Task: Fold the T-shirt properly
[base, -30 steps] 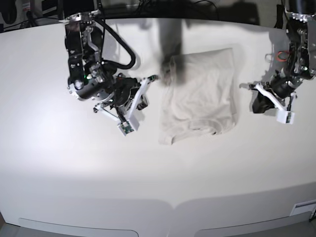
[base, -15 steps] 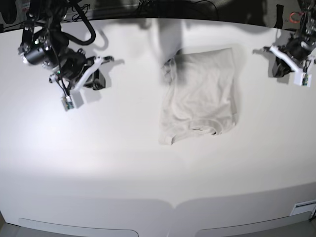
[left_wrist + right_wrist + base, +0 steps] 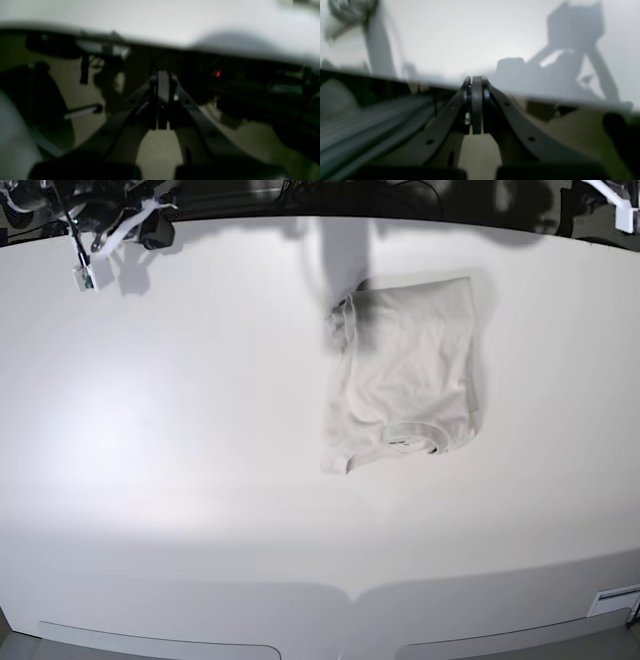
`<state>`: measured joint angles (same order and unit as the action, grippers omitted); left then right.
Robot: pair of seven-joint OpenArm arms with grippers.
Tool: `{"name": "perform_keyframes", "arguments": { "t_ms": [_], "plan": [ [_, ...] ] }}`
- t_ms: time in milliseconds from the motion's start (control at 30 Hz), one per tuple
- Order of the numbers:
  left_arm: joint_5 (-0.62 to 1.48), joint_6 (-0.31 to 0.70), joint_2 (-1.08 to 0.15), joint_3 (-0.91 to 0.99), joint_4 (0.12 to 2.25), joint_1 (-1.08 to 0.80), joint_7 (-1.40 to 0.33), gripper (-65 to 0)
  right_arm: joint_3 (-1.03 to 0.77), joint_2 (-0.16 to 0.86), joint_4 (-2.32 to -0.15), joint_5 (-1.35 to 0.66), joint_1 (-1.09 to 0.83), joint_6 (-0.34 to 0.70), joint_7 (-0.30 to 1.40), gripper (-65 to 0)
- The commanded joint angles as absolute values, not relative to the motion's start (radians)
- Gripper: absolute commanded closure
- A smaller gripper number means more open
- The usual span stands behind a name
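Fabric lies alone near the middle of the white table: the T-shirt, pale beige and softly creased, sits as a folded, roughly rectangular bundle. Its ribbed collar faces the near edge, and one far corner is bunched and rumpled under a shadow.

My right gripper is at the far corner of the table, on the left side of the base view, well apart from the shirt. From its wrist camera, the jaws are pressed together with nothing between them. My left gripper has only a sliver of itself visible in the base view, at the top right corner. Its wrist camera shows the jaws closed and empty, pointing past the table edge toward a dark, blurred background. Neither gripper touches the cloth.

I judge the shirt to be light, limp and thin. It should drape and slide easily on this smooth surface, and stacked layers may shift or come apart if I pinch only the top one. It is not fragile. Were I to tidy it, the best holds look like the two corners of one edge, pinched through all layers. The bunched far corner appears the part most in need of smoothing.
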<state>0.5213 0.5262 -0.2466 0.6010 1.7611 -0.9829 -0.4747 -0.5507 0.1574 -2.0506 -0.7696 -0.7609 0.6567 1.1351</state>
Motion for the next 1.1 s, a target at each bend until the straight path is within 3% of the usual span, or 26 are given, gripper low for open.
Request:
{"name": "perform_keyframes", "arguments": {
  "t_ms": [0,233,400,567,733,1067],
  "plan": [
    [0.503,0.541,-0.238,0.608,1.776,-1.013,-0.447,0.0,-0.557,0.162,-2.069,-0.789,-0.794,0.671,1.131,0.0],
    [0.355,0.624,-0.144,0.607,1.733,-1.081,-0.377,0.0,-0.556,0.157,-2.06,-0.778,-0.932,0.682,1.116,0.0],
    [0.31,0.663,-0.146,0.607,1.547,-1.068,-0.248,0.0,-0.516,0.142,-1.958,-0.623,-1.0,0.682,0.976,0.0],
    [0.166,0.663,-0.168,0.607,1.298,-0.982,-0.133,0.0,-0.41,0.136,-1.77,-0.511,-0.996,0.68,0.853,0.0],
    [0.157,0.666,-0.224,0.607,1.1,-0.867,-0.102,0.0,-0.302,0.136,-1.634,-0.412,-0.989,0.664,0.735,0.0],
    [0.176,0.698,-0.258,0.607,1.011,-0.792,-0.076,0.0,-0.249,0.137,-1.428,-0.366,-0.85,0.644,0.68,0.0]
  ]
}}
